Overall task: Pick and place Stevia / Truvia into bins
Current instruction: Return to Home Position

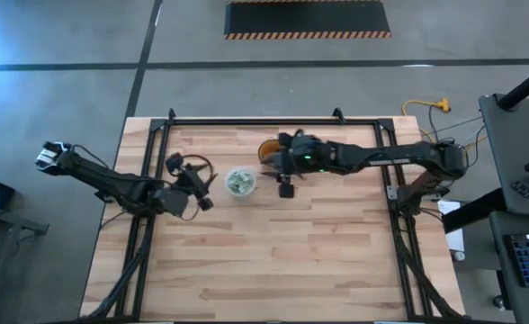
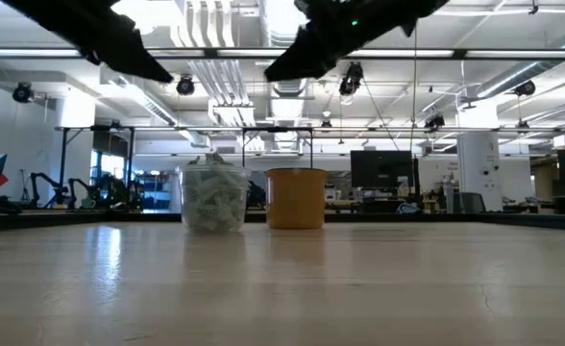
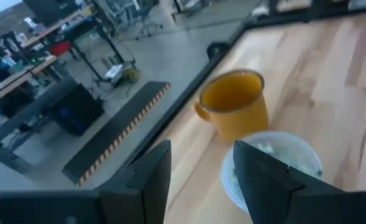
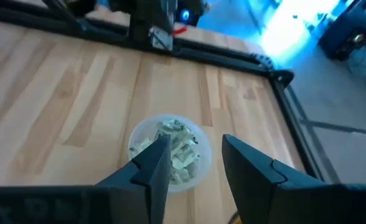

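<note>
A translucent whitish cup (image 1: 240, 183) stands upright on its base at the table's middle. It holds several pale green and white Stevia sachets (image 4: 173, 149). Just behind it, to the right, stands an amber-brown cup (image 3: 234, 102) with a handle, partly under my right arm in the high view. My left gripper (image 1: 203, 191) hovers open to the left of the translucent cup (image 3: 267, 165), tipped slightly down toward both cups. My right gripper (image 4: 192, 168) hangs open above and to the right of that cup, with nothing between its fingers.
Bare wooden tabletop (image 1: 273, 261) spreads toward the near edge. A black metal frame (image 1: 246, 121) runs along the far edge and both sides. In the low view both arms are dark shapes high above the cups (image 2: 213, 197).
</note>
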Controlling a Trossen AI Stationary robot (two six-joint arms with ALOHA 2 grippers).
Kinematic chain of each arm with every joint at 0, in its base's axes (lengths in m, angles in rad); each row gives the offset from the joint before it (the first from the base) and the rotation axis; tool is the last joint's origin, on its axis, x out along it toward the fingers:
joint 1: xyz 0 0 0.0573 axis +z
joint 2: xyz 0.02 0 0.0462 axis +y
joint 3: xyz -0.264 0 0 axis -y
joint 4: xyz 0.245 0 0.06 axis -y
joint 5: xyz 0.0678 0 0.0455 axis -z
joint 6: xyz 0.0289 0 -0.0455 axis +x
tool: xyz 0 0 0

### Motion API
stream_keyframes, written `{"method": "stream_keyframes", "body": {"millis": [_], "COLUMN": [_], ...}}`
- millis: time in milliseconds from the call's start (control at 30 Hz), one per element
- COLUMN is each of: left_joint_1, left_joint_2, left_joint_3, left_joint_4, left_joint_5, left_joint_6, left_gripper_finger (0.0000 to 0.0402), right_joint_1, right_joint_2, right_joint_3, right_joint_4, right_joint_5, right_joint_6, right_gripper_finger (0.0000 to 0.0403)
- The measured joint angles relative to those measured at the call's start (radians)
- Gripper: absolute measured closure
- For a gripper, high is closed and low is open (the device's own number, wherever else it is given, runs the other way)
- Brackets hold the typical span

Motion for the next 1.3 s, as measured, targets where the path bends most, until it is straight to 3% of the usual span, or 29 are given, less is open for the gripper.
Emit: {"method": "stream_keyframes", "body": {"millis": [167, 433, 667, 800, 900, 1133, 1300], "left_joint_1": [0.0, 0.0, 0.006, 0.007, 0.007, 0.012, 0.013], "left_joint_2": [-0.138, -0.4, -0.641, -0.785, -0.882, -0.839, -0.868], "left_joint_3": [-0.025, -0.235, -0.364, -0.398, -0.408, -0.396, -0.398], "left_joint_4": [0.043, 0.39, 0.403, 0.391, 0.329, 0.305, 0.307], "left_joint_5": [0.043, 0.306, 0.475, 0.51, 0.57, 0.578, 0.706], "left_joint_6": [0.087, 0.382, 0.458, 0.472, 0.458, 0.392, 0.385], "left_gripper_finger": [0.0243, 0.0243, 0.0243, 0.0243, 0.0243, 0.0243, 0.0243], "right_joint_1": [-0.026, -0.045, -0.053, -0.074, -0.105, -0.211, -0.286], "right_joint_2": [-0.212, -0.581, -0.811, -0.882, -0.913, -0.935, -0.938], "right_joint_3": [-0.206, -0.514, -0.674, -0.719, -0.732, -0.762, -0.77], "right_joint_4": [0.171, 0.339, 0.365, 0.356, 0.335, 0.329, 0.326], "right_joint_5": [0.0, -0.001, -0.063, -0.22, -0.265, -0.413, -0.586], "right_joint_6": [0.019, 0.022, -0.005, -0.033, -0.023, 0.027, 0.036], "right_gripper_finger": [0.0265, 0.0263, 0.0273, 0.0272, 0.0269, 0.0273, 0.0275]}}
